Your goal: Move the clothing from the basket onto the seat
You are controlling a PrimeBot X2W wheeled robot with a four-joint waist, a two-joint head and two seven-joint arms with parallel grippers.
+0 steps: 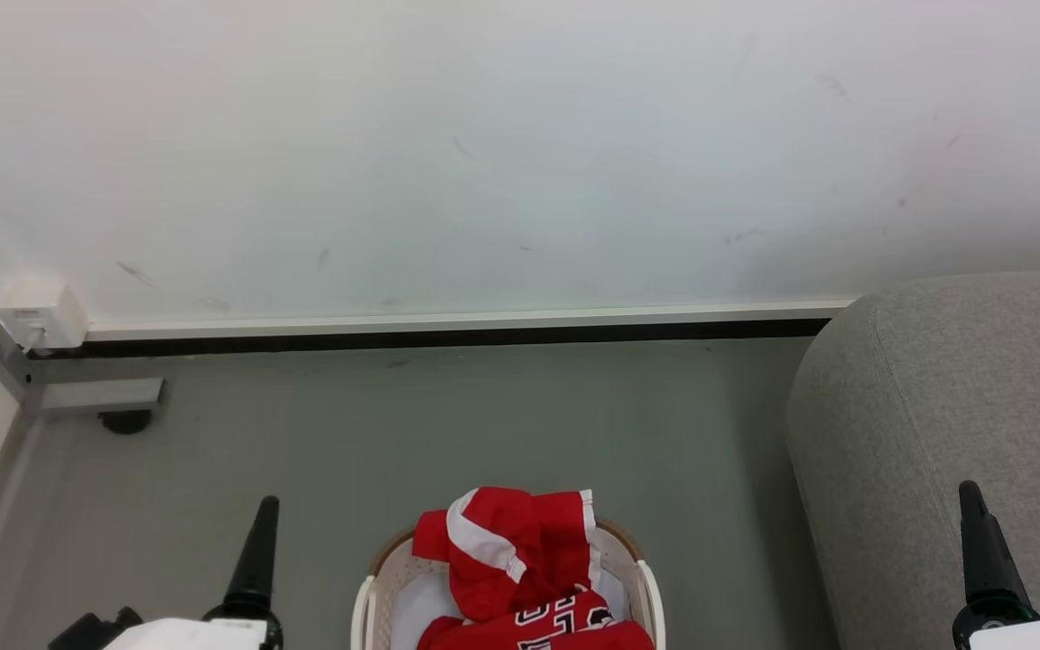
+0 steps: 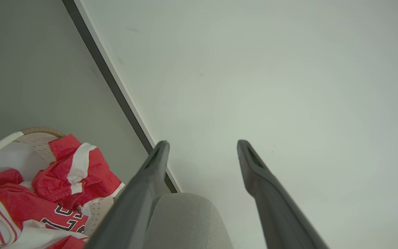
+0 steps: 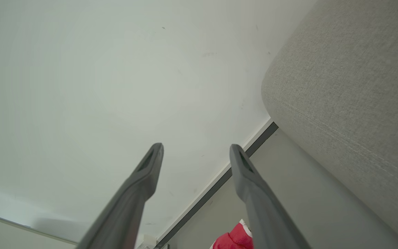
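Grey floor (image 1: 484, 424), clothing (image 1: 502, 542) in basket (image 1: 394, 566), between left hand (image 2: 202, 143) and right hand (image 3: 196, 146), both spread wide, empty

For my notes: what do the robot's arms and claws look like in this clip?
Both the left claw and right claw have two long, dark grey fingers that taper to rounded tips, each with a recessed slot on its inner face. In the head view each claw joins a glossy black collar on a white wrist casing.
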